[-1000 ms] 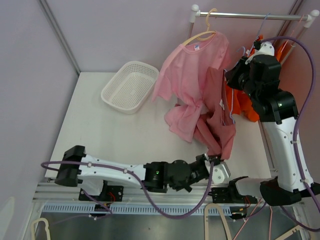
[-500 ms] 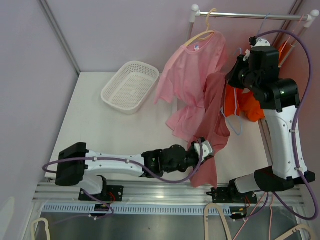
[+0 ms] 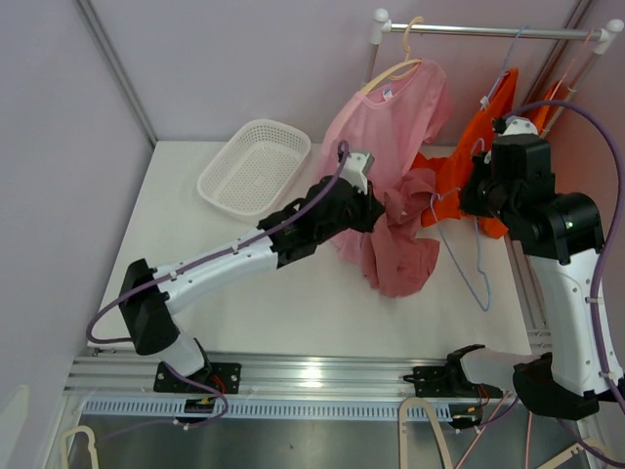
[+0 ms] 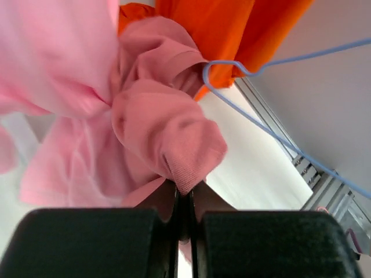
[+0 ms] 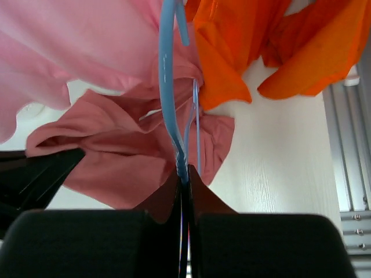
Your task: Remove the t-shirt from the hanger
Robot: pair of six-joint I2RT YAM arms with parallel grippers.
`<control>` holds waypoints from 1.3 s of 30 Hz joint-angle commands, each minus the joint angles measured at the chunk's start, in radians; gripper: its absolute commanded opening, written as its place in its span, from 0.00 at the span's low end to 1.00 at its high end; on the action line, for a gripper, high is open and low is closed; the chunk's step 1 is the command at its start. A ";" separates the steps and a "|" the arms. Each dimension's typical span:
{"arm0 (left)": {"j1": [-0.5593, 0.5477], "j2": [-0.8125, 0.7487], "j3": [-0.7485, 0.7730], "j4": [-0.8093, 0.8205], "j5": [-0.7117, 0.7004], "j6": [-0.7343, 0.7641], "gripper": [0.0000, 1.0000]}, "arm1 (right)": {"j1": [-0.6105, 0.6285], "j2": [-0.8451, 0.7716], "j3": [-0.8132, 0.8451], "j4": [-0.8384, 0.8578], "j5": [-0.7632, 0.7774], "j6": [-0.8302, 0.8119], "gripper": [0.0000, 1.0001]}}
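Nearly done, we reckon. Our left gripper (image 3: pixel 375 208), centre of the top view, has its jaws pinched tight on a fold of the dusty-pink t-shirt (image 3: pixel 402 262), bunched just below it. Right gripper (image 3: pixel 475 199), centre-right, jaws clamped on the blue wire hanger (image 3: pixel 469 266), which looks bare. In the right wrist view, shirt cloth sits close behind the wire, so we can't rule out a snag. Left to do: pull them apart & set the shirt down.

Lilac walls (image 3: pixel 244 59) enclose a white table (image 3: pixel 176 215) (metal rail (image 3: pixel 469 29) overhead).
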 commanded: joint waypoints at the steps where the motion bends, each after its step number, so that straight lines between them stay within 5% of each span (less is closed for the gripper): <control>1: 0.001 -0.075 0.056 -0.155 0.099 -0.013 0.01 | 0.004 -0.071 -0.019 0.176 0.081 -0.044 0.00; 7: -0.039 -0.342 0.117 -0.298 0.231 0.056 0.01 | 0.004 0.039 0.041 0.399 0.079 -0.071 0.00; 14: 0.029 -0.352 0.703 -0.654 0.076 0.177 0.01 | 0.004 0.226 0.216 0.485 0.113 -0.056 0.00; 19: 0.258 -0.298 0.889 -0.531 0.234 0.362 0.01 | 0.004 0.317 0.318 0.577 0.271 -0.105 0.00; 27: 0.491 -0.217 0.830 -0.195 0.249 0.486 0.01 | -0.016 0.432 0.383 0.743 0.366 -0.191 0.00; 39: 0.800 0.144 1.057 0.005 0.407 0.287 0.01 | -0.134 0.673 0.544 0.808 0.178 -0.133 0.00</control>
